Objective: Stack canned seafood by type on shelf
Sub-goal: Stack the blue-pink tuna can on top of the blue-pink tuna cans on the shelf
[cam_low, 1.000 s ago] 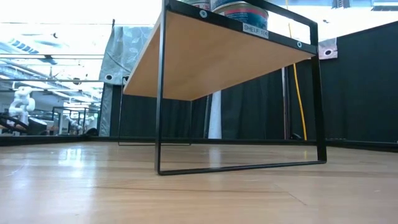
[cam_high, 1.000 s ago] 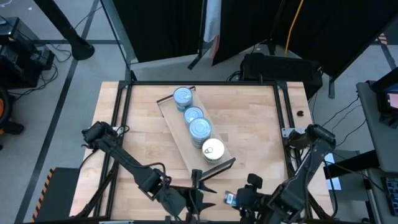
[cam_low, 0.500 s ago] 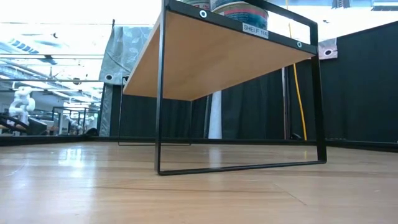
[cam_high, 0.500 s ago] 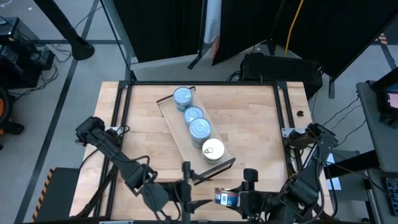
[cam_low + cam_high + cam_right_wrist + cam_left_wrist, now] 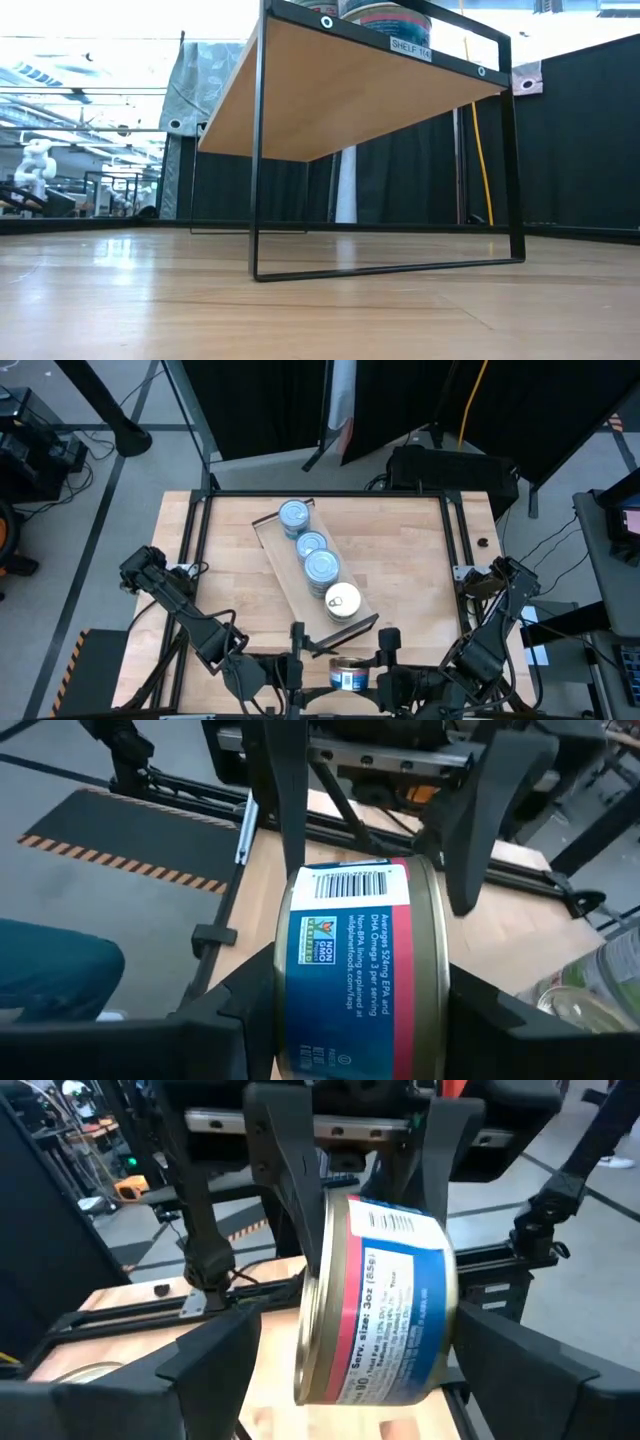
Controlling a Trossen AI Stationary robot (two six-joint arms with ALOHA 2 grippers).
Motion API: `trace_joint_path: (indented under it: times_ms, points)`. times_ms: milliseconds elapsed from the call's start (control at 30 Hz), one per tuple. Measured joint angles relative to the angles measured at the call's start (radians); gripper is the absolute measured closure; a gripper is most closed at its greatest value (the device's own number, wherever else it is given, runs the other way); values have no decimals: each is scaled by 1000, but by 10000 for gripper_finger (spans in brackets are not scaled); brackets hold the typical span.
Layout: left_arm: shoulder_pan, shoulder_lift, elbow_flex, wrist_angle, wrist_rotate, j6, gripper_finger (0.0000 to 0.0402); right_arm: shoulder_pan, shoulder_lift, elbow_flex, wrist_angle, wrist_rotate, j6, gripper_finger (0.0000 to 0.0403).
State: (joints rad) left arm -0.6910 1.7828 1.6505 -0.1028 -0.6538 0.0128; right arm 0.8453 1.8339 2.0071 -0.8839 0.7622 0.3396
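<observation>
Between both grippers, right gripper (image 5: 372,678) clamps tin (image 5: 347,673); left gripper (image 5: 297,670) gapes.

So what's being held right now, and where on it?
The right gripper holds a blue-labelled tin by its flat ends, label outward; the left gripper is open around it.
</observation>
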Motion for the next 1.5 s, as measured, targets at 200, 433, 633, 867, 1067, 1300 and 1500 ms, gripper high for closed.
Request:
trace_joint_path:
  times_ms: [200, 433, 633, 867, 1067, 1300, 1500]
  points:
    - [1, 0, 0, -14, 7, 2, 81, -18, -1, 0, 41, -1, -62, 222]
    - [0, 0, 0, -19, -88, 30, 124, -38, -3, 0, 85, 8, -116, 221]
    - [-15, 2, 0, -24, -100, 73, 203, -42, -3, 2, 64, 26, -85, 220]
    - [-29, 2, 0, -21, -128, 91, 204, -40, -4, 2, 52, 49, -96, 178]
    - [-38, 2, 0, -15, -135, 157, 204, -6, -35, 2, 28, 87, -85, 89]
    - [-53, -32, -2, -20, -176, 204, 204, 104, -134, 2, -118, 288, -9, 31]
    - [-35, -86, -1, -10, -189, 342, 204, 177, -166, -29, -489, 421, 374, 28]
